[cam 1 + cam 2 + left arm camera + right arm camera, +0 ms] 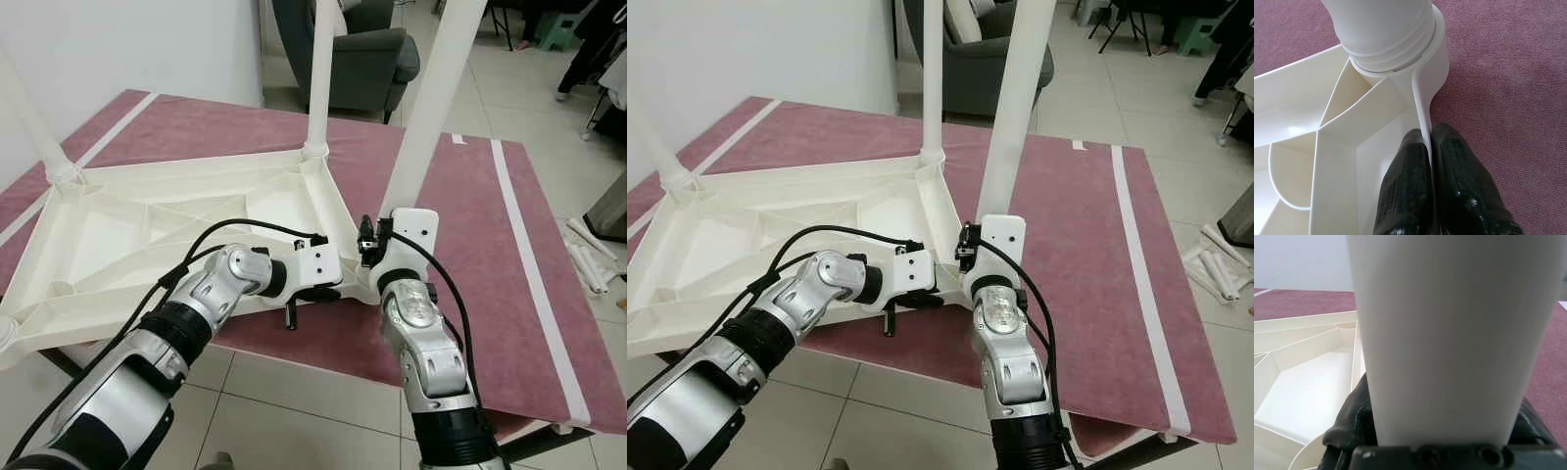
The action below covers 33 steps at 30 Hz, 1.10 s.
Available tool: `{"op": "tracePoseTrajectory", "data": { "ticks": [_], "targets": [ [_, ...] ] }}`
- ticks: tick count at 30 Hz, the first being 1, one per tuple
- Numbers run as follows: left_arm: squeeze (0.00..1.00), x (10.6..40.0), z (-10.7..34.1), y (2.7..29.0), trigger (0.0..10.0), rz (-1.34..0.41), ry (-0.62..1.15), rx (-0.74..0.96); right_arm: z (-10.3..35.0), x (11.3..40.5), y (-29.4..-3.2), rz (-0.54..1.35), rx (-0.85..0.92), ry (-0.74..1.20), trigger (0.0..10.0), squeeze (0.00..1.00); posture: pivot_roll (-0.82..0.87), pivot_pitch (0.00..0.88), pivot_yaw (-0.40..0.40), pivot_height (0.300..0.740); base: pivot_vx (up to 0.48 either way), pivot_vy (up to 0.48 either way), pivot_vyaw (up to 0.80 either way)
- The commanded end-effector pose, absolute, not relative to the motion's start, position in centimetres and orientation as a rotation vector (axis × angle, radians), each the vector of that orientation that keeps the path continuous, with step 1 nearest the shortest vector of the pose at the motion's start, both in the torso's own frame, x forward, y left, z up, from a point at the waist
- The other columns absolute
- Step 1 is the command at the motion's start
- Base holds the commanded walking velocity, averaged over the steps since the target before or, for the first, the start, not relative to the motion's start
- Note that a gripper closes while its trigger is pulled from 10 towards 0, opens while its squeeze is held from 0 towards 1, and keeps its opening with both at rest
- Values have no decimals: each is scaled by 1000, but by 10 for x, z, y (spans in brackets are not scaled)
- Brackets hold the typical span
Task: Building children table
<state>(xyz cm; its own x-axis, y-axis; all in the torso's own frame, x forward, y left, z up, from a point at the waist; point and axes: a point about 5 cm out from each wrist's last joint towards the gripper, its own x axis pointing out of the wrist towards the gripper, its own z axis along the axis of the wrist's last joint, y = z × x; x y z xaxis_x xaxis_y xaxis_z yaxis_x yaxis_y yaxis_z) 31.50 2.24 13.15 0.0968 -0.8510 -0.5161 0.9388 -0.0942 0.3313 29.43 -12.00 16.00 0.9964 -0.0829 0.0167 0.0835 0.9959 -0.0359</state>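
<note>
— From the head view, where's it at?
— The white ribbed plastic tabletop (176, 230) lies upside down on the maroon fabric-covered bench (470, 255), mid-left of frame. Two legs stand at the far corners. The right hand (377, 257), centre, is clenched round a third smooth white tapered leg (426, 108) at the near corner.
— And the left?
— The left hand (328, 289) steadies the rim beside it.
— Its wrist view?
— The black fingers (1410, 191) are pinched on the thin rim wall, lower centre, just below the threaded socket (1396, 54).
— Right wrist view?
— The glossy leg is gripped, mid-frame. I'd guess it needs twisting home next.
</note>
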Motion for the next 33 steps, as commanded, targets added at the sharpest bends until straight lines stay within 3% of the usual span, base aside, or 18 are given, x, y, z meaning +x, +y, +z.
{"op": "tracePoseTrajectory", "data": {
  "ticks": [1, 2, 3, 4, 6, 7, 9, 10, 11, 13, 14, 24, 33],
  "targets": [
    [0, 299, 141, 0, 10000, -1666, -9, 802, 108, 291, -140, -142, -93, 241, 10000, 306, 65, 3, 26, 740, 0, 0, 0],
    [0, 299, 141, 0, 10000, -1666, -9, 802, 108, 291, -140, -142, -93, 241, 10000, 306, 65, 3, 26, 740, 0, 0, 0],
    [0, 298, 137, 0, 10000, -1661, -8, 815, 108, 291, -139, -108, -101, 233, 10000, 1000, 66, 4, 26, 740, 0, 0, 0],
    [639, 296, 133, 0, 10000, -1659, -3, 813, 109, 292, -138, -79, -114, 218, 10000, 1000, 65, 3, 25, 740, 0, 0, 0],
    [639, 296, 131, 0, 10000, -1659, -1, 809, 109, 292, -137, -70, -124, 209, 10000, 1000, 65, 3, 25, 740, 0, 0, 0],
    [1000, 294, 129, 1, 10000, -1671, 15, 787, 110, 292, -137, -49, -130, 197, 10000, 1000, 65, 4, 23, 740, 0, 0, 0],
    [1000, 294, 127, 1, 10000, -1668, 18, 770, 111, 292, -136, -12, -136, 187, 10000, 1000, 66, 2, 22, 740, 0, 0, 0],
    [1000, 294, 127, 3, 10000, -1660, 12, 763, 115, 292, -135, 52, -138, 163, 10000, 435, 66, 1, 22, 740, 0, 0, 0],
    [278, 295, 128, 4, 10000, -1651, 16, 751, 120, 292, -135, 85, -135, 137, 10000, 0, 67, 2, 23, 740, 0, 0, 0],
    [278, 295, 129, 5, 10000, -1647, 21, 742, 124, 292, -135, 104, -133, 118, 10000, 0, 67, 2, 23, 740, 0, 0, 0],
    [0, 296, 131, 7, 10000, -1629, 22, 729, 129, 291, -136, 132, -118, 92, 10000, 0, 68, 1, 23, 740, 0, 0, 0],
    [0, 298, 150, 35, 10000, -1491, -30, 575, 159, 273, -139, 332, -83, -65, 10000, 0, 68, 3, 26, 740, 0, 0, 0],
    [0, 290, 168, 54, 10000, -1431, -99, 510, 160, 269, -149, 314, -91, -69, 10000, 0, 73, 4, 21, 740, 0, 0, 0]
  ]
}}
